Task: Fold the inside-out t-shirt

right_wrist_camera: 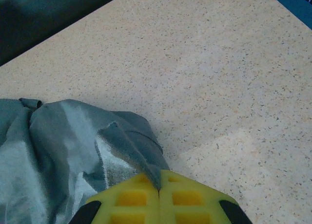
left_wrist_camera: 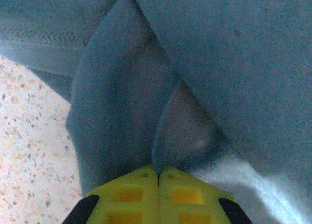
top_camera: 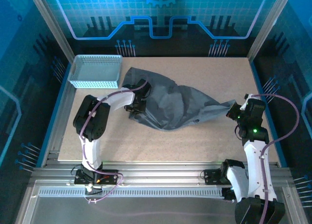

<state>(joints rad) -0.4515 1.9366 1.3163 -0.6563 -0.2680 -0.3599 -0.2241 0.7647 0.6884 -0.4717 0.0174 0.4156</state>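
2 pinches on! The crumpled dark grey cloth t-shirt [top_camera: 175, 104] lies just beside the light blue mesh basket [top_camera: 95, 70]. The left gripper [left_wrist_camera: 157, 177] clamps a fold near the basket, and the right gripper [right_wrist_camera: 159, 182] nips the end farthest from it.

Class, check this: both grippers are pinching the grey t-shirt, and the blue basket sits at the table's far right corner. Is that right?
No. The basket sits at the far left corner of the table, as the top view shows. The rest holds: the left gripper and the right gripper both pinch the t-shirt.
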